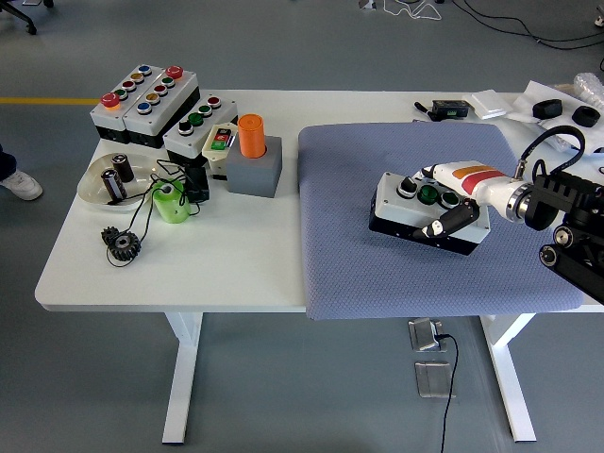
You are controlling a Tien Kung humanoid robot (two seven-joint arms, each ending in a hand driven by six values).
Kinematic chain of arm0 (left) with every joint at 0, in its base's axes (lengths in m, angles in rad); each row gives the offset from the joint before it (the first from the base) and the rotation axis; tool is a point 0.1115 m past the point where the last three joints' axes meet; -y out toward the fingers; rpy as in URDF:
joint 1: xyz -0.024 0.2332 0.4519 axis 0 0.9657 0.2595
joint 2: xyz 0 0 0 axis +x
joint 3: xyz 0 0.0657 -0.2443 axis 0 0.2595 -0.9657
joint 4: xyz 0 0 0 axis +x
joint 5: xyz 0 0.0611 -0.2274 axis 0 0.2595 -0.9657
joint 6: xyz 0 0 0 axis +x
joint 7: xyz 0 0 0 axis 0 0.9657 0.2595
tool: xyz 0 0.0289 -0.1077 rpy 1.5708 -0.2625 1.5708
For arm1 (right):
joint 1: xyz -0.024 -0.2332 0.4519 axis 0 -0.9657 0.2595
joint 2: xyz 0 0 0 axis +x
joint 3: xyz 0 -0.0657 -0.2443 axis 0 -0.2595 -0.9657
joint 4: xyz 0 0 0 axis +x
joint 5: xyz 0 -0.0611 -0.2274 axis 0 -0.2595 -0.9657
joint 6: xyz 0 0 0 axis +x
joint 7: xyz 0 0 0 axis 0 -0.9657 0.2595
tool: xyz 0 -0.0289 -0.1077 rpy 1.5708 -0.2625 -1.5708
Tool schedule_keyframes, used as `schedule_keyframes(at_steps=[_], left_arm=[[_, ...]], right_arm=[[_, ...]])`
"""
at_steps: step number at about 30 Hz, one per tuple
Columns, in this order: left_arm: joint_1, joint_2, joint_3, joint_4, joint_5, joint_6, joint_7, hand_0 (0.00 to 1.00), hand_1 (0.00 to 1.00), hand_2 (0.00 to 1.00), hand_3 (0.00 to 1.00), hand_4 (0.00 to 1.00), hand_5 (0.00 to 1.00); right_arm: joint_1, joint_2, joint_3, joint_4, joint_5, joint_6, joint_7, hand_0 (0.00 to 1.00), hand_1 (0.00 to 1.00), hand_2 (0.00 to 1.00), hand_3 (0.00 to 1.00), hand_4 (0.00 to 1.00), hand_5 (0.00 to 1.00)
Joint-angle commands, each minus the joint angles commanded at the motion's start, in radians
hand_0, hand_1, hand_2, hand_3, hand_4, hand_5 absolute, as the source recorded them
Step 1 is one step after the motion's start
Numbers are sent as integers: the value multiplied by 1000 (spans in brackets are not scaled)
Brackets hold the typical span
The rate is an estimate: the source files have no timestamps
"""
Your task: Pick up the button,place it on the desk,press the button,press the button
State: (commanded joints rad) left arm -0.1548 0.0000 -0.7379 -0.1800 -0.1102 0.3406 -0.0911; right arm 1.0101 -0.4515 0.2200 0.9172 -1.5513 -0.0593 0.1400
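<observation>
Head view: one button box (412, 209) with three knobs held up over one grey mat (415, 217), right hand (451, 203) fingers (447, 222) curled snug round its right end, thumb across the front.

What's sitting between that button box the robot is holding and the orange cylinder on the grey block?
In the head view, only bare blue-grey mat and a strip of white table lie between the button box and the orange cylinder. Nothing else.

Right hand (460, 201) covers the button box's (408, 205) right end; arm cut off at right edge. Shoe (19, 183) cropped at left edge. Far-left panel (146, 99) labels too small to read.
</observation>
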Motion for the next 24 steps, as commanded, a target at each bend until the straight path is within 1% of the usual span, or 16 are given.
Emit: schedule_keyframes(at_steps=[5,6,7,10,12,17,18,23,24], left_arm=[[3,1,4,0,-2,0,0,655,701,726,501,326,952],[3,1,3,0,-1,0,0,655,701,725,501,327,952],[2,1,2,0,-1,0,0,655,701,725,501,327,952],[-2,2,-9,0,7,1,1,655,701,725,501,327,952],[-4,3,-9,0,7,1,0,655,701,726,501,327,952],[-5,3,-7,0,2,0,-1,655,701,726,501,327,952],[-5,3,-7,0,2,0,-1,655,701,726,500,327,951],[-6,4,-4,0,-1,0,-2,655,701,726,500,327,951],[-6,3,-4,0,-2,0,-2,655,701,726,501,327,953]], right_arm=[[5,14,-29,-12,-33,-8,7,85,77,199,295,577,327],[7,16,-32,-15,-37,-10,11,95,90,206,314,560,304],[8,17,-34,-17,-39,-12,13,95,90,206,314,560,304],[18,17,-44,-24,-53,-22,25,95,90,206,314,560,304],[22,15,-45,-25,-65,-33,28,102,99,217,329,561,296],[24,15,-51,-22,-86,-49,32,102,99,217,329,561,296],[24,16,-52,-22,-87,-49,32,152,124,262,389,553,273],[27,21,-72,-26,-104,-54,24,152,124,262,389,553,273],[27,21,-74,-26,-107,-54,22,242,191,312,420,554,271]])
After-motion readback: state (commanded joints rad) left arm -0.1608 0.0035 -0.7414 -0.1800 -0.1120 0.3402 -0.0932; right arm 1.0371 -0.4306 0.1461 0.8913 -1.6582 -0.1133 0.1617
